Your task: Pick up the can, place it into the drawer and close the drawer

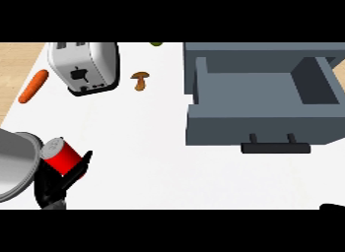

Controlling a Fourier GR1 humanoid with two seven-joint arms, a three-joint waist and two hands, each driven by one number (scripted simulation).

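Head view: the can (60,154) lies tilted at the near left of the white counter (154,147), its silver top pointing far-left and its red body running near-right, so its long axis slants across the counter. The left hand (59,184) is at it: black fingers curl up along the can's right side and under its near end, and they seem to hold it (the palm is mostly hidden by the grey forearm). The drawer (266,106) stands pulled open to the far right, well apart from the can, its handle (275,147) facing the near edge. So the can must travel right and a little farther away to reach it. The right hand (341,207) shows only as a dark sliver at the near right corner; its fingers cannot be told. A toaster (85,66), a carrot (33,86) and a mushroom (140,80) sit at the far left.
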